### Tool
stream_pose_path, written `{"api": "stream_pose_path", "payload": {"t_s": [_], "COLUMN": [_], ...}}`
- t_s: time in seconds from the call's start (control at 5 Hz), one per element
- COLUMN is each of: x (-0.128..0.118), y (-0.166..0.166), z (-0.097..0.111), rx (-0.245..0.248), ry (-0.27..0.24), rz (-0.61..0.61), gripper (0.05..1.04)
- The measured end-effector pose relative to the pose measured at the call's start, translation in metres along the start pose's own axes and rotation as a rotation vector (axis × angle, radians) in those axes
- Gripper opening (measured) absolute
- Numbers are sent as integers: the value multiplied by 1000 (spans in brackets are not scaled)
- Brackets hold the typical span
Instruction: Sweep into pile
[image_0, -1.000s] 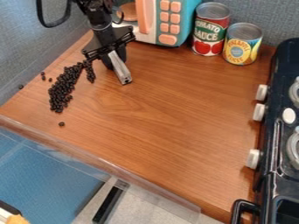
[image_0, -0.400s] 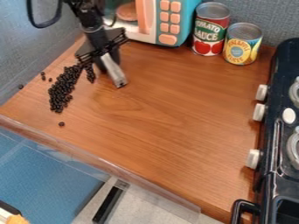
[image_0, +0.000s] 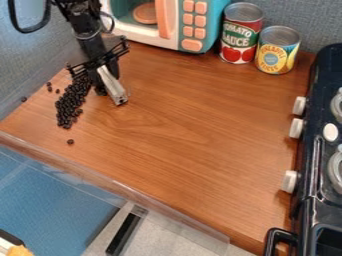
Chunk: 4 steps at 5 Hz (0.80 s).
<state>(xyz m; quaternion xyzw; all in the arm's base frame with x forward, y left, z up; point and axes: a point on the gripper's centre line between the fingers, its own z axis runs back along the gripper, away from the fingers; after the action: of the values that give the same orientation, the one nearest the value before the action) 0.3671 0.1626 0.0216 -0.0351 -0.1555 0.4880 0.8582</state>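
The black gripper (image_0: 107, 91) is up in the left part of the wooden counter (image_0: 180, 135), hanging down on a slant, right by the top end of a long heap of little black bits (image_0: 68, 106). I can't tell how wide open it is. A silver-grey piece (image_0: 112, 86) sticks out low down on it and points to the stove side, and I can't tell if the gripper holds that piece or if it is just part of it. The end of the silver-grey piece is low over the wood, but I can't tell if it touches. The top of the heap is partly hidden behind the black frame of the gripper, so I can't say if they touch there. The heap is thin and long, and it runs from the gripper down toward the front edge of the counter. Most of the bits are packed close together. One bit sits alone in front of the heap, a few more lie loose on its left side, and one is farther out by the left edge. At the back is a toy microwave (image_0: 190, 25) with a pink handle. Just beside it are a red and green can (image_0: 241, 35) and a yellow and blue can (image_0: 276, 52). The black toy stove (image_0: 310, 190) is on the right side, well apart from the heap.
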Motion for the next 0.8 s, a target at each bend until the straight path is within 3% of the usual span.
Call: {"api": "stream_pose_path", "payload": {"t_s": [0.8], "x": [6], "y": [26], "z": [6], "rx": [94], "ry": [-92], "rz": [-16], "gripper": [380]}}
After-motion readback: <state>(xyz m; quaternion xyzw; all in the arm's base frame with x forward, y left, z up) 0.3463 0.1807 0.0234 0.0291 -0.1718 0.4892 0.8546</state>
